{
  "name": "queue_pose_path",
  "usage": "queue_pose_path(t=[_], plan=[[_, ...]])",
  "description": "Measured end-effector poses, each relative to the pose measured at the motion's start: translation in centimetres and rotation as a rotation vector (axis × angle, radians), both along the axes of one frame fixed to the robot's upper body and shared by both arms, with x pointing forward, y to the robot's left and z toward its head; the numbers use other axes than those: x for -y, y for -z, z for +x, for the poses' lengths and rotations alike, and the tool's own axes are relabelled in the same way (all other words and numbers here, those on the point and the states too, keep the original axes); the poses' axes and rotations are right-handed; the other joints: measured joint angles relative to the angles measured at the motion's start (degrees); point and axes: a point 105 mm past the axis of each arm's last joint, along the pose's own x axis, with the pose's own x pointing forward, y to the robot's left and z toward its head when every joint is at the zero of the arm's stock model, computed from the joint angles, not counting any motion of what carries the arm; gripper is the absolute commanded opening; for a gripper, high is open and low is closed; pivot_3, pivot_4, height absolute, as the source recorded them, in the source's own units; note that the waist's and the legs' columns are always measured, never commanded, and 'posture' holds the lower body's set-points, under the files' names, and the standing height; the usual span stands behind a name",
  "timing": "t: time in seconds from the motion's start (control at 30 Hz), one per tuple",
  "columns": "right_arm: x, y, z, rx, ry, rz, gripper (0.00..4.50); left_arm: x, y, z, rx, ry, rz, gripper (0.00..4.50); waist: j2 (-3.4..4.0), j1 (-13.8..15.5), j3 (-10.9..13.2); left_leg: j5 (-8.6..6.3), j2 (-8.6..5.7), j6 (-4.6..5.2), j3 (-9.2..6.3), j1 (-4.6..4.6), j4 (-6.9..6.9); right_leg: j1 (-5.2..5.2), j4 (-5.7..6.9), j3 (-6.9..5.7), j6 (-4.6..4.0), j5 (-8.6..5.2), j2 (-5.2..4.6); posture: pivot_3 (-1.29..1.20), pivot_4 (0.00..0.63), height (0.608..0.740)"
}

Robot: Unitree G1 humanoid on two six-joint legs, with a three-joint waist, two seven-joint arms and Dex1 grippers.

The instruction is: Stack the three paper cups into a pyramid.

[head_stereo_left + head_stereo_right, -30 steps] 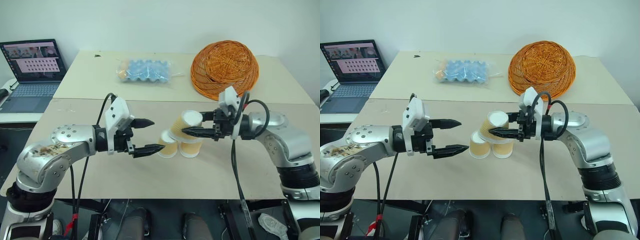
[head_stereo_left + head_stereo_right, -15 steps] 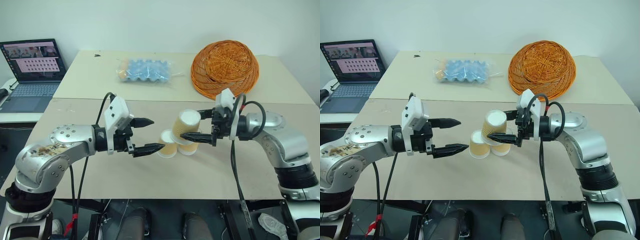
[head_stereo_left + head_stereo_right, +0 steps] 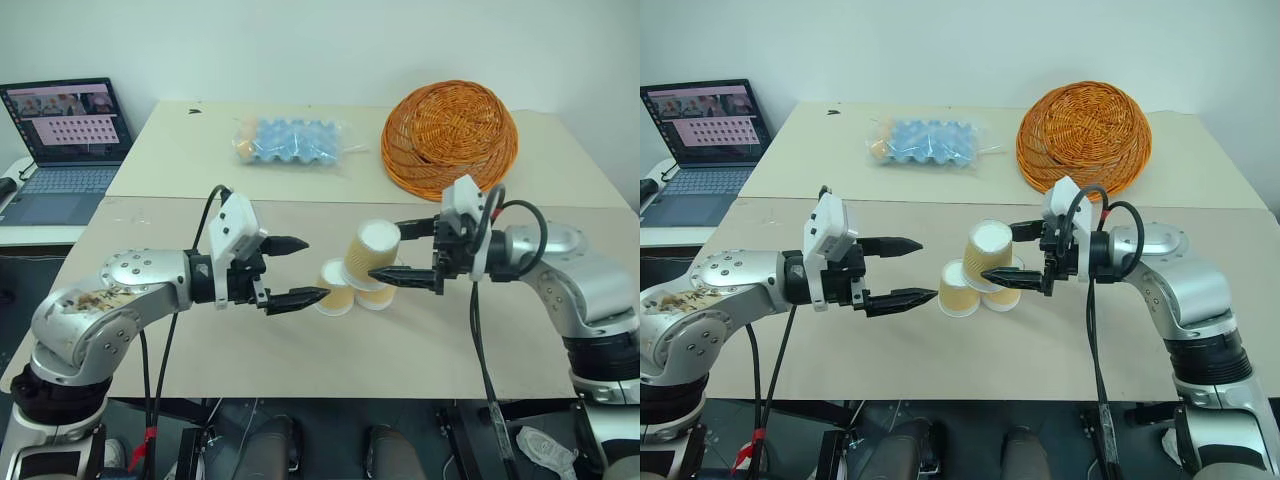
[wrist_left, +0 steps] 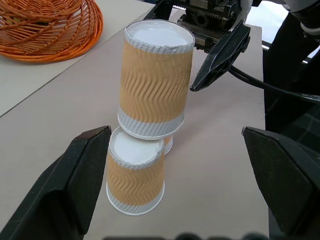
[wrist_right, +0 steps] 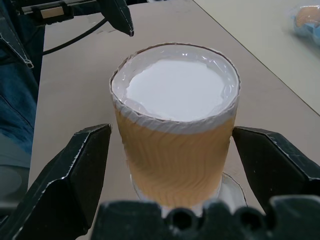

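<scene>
we have the pyramid built near the middle of the bench: two cups side by side, mouths down, and the top cup resting across them. our right claw stands wide around the top cup, not touching; our left claw stands wide beside them. only pulling back looks left.

The room was bright and evenly lit, with soft light from above. Shadows on the table were faint and short. The laptop screen glowed without glare. The head views were sharp throughout. In the wrist views the black fingers (very close to the lens) were blurred and loomed large.
</scene>
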Motion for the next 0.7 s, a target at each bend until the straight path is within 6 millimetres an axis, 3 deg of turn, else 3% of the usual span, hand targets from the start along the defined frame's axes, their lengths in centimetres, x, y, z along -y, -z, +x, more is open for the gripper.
queue_pose_path(t=[0.3,0.5,0.7], plan=[[1.5,-0.2,0.0,0.005,0.03,-0.025,4.48,0.1,0.1,0.0,-0.002,0.003,-0.001,4.5,0.0,0.2,0.0,-0.04,-0.01,0.06,-0.01,0.0,0.0,0.04,-0.04,-0.02,0.0,0.0,0.0,0.0,0.15,0.726],[8.7,1.9,-0.7,-0.071,0.207,-0.116,4.48,-1.0,0.7,0.3,-0.018,-0.062,-0.012,4.5,-0.01,0.6,0.0,-0.05,-0.01,0.09,0.03,-0.04,-0.01,0.04,-0.1,0.0,0.0,-0.01,-0.03,0.0,0.15,0.726],[14.2,2.0,-2.5,-0.041,0.371,-0.198,4.48,-4.9,1.6,2.5,-0.003,-0.372,-0.083,4.5,0.0,0.1,0.0,-0.27,0.09,0.44,0.04,0.17,-0.09,0.17,-0.07,0.05,0.01,-0.01,-0.04,0.0,0.15,0.726]])
